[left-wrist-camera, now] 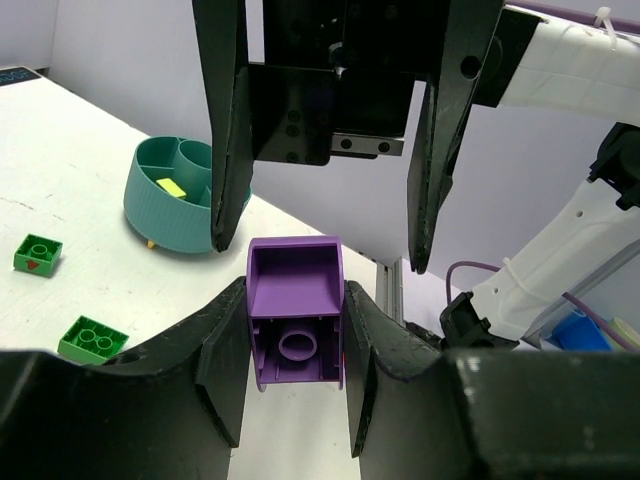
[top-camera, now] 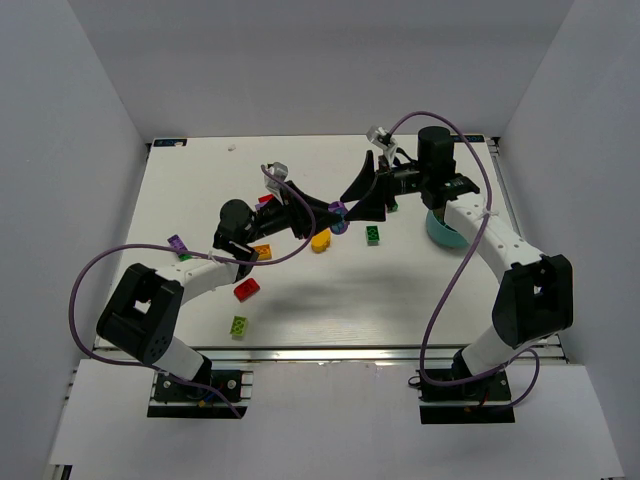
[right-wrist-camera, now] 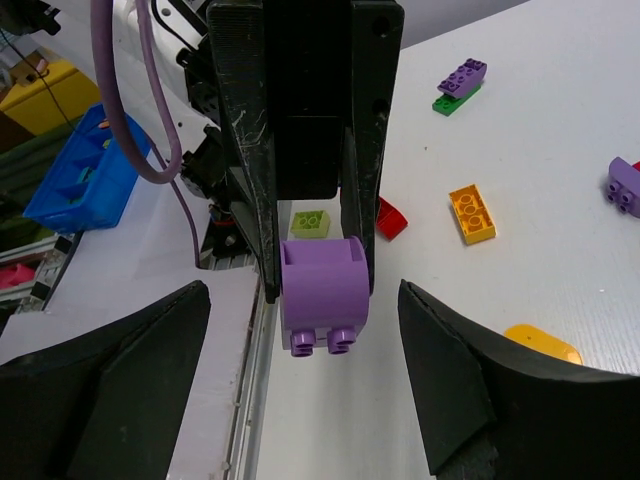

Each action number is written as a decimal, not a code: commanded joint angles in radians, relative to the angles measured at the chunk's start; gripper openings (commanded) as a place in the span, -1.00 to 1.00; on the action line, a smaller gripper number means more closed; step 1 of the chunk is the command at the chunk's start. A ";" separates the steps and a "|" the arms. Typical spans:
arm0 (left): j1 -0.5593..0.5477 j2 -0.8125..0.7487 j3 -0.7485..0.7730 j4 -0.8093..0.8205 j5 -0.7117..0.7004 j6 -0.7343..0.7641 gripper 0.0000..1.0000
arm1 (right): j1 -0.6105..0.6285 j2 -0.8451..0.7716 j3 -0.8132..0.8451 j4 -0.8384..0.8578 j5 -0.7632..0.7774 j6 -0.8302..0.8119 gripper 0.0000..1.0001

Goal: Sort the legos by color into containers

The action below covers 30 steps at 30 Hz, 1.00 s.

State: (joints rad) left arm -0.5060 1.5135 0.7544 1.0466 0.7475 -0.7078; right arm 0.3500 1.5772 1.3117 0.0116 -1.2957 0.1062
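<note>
left gripper [right-wrist-camera: 320,285] clamped on a purple plastic studded brick with a curved top [left-wrist-camera: 296,320], pressing its two side walls, brick held up off the white table [top-camera: 330,310]; the hollow underside faces back at the left wrist, the studs face the right wrist. right gripper [left-wrist-camera: 320,255] spread wide, nose to nose with the left one, its fingers [left-wrist-camera: 228,140] flanking the far end of the brick with a gap on each side, not touching it. round teal plastic bowl [left-wrist-camera: 165,220] with inner compartments sits on the table beyond and to the right of the right gripper, partly hidden under that arm in the top view; a small yellow brick [left-wrist-camera: 172,187] lies in one outer compartment. green brick [left-wrist-camera: 38,253] and a second green brick [left-wrist-camera: 93,340] lie on the table below the two grippers, on the bowl side. yellow-orange rounded piece [right-wrist-camera: 540,345] lies on the table close below the left gripper; further back along the left arm are an orange brick [right-wrist-camera: 472,213], a red brick [right-wrist-camera: 390,218] and a lime brick [right-wrist-camera: 310,222]. well off to the left of that arm, a purple brick stacked on a green one [right-wrist-camera: 460,85]
</note>
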 commanded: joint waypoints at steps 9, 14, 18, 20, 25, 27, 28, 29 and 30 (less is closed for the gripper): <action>0.001 -0.018 0.034 0.032 0.012 -0.004 -1.00 | 0.020 0.014 0.011 0.053 -0.030 0.029 0.23; 0.001 -0.015 0.036 0.033 0.013 -0.007 -1.00 | 0.033 0.015 0.009 0.054 -0.028 0.032 0.02; 0.001 -0.016 0.037 0.032 0.010 -0.012 -1.00 | 0.035 0.018 0.009 0.070 -0.037 0.046 -0.44; 0.001 -0.021 0.036 0.020 -0.008 -0.012 -0.79 | 0.037 0.017 0.009 0.079 -0.039 0.046 -0.71; 0.001 -0.068 0.025 -0.146 -0.103 0.057 0.19 | 0.012 -0.002 0.027 0.001 0.009 -0.028 -1.00; 0.003 -0.108 0.000 -0.207 -0.170 0.096 0.35 | -0.022 -0.017 0.063 -0.164 0.086 -0.190 -1.00; 0.010 -0.121 -0.006 -0.236 -0.192 0.111 0.41 | -0.038 -0.031 0.072 -0.220 0.125 -0.251 -1.00; 0.014 -0.133 -0.009 -0.269 -0.213 0.116 0.41 | -0.077 -0.039 0.080 -0.269 0.163 -0.360 -1.00; 0.020 -0.145 -0.010 -0.331 -0.243 0.120 0.42 | -0.100 -0.046 0.083 -0.356 0.200 -0.413 -1.00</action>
State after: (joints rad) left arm -0.5011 1.4509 0.7586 0.8730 0.6277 -0.6476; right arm 0.3271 1.5913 1.3384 -0.1188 -1.2137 -0.0547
